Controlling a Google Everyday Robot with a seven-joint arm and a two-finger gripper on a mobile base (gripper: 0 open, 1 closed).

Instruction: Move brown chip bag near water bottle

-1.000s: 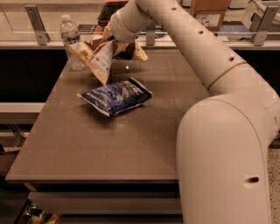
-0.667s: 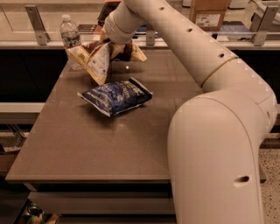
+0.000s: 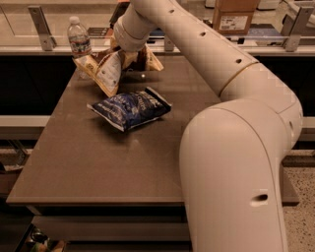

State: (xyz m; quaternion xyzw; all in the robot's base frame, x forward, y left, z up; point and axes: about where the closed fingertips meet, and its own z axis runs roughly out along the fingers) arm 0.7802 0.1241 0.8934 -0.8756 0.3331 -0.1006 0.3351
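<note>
The tool [image 3: 129, 55] met the tilted brown chip bag [image 3: 109, 73] just beside the water bottle [image 3: 78, 42]. Its grasp could not be told.

Cream-white arm [image 3: 236, 147] of fat rounded segments (small dark holes [image 3: 259, 198] dot it), claw [image 3: 130, 53] at its far tip, seemingly dark.

A brown bench [image 3: 98, 162] is seen in the middle. Behind it, a pale shelf [image 3: 275, 49] is lined with grey metal posts [image 3: 42, 27]. A cardboard box [image 3: 235, 15] is seen farther back. A speckled floor [image 3: 301, 231] is seen at the right. The gripper [image 3: 129, 55] is held over the bench's far left part.
</note>
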